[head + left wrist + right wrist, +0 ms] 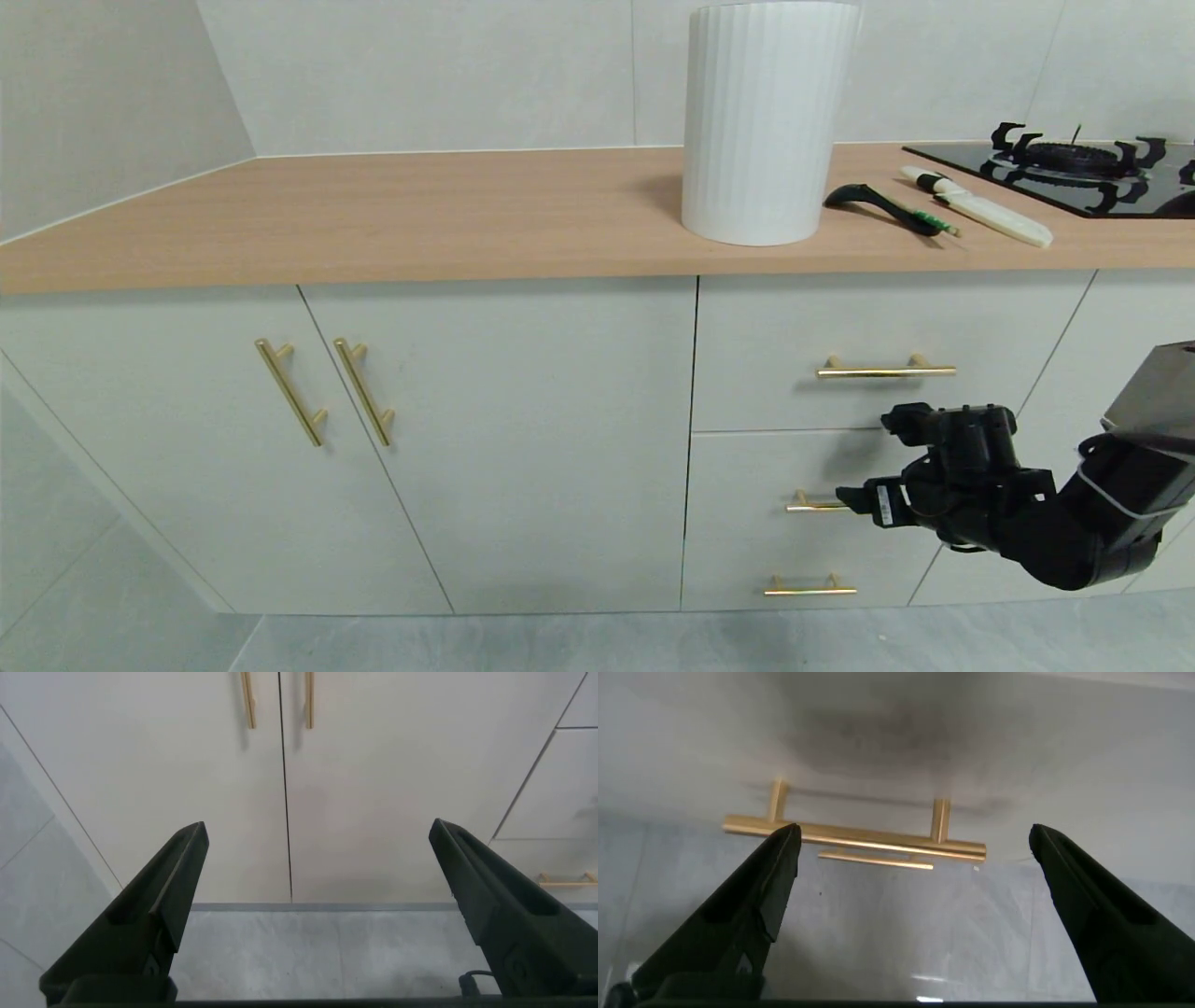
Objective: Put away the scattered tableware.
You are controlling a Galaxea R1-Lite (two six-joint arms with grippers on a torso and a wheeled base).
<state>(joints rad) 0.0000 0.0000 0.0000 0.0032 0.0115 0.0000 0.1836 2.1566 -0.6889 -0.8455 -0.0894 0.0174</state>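
Note:
On the wooden counter [373, 215] a tall white ribbed container [756, 121] stands. Right of it lie a black-handled utensil [882, 205] and a white knife [980, 217]. My right gripper [864, 499] is low in front of the drawer stack, open, its fingertips level with the middle drawer's gold handle [854, 838]. In the right wrist view the right gripper [913, 835] has nothing between its fingers, and the handle lies just beyond the tips. My left gripper [318, 829] is open and holds nothing, facing the double cabinet doors [280, 784] near the floor.
A black gas hob [1074, 168] sits at the counter's far right. The drawer stack carries a top handle [885, 371] and a bottom handle [810, 588]. Two cabinet doors with gold handles [322, 392] are to the left. Grey floor tiles [560, 644] lie below.

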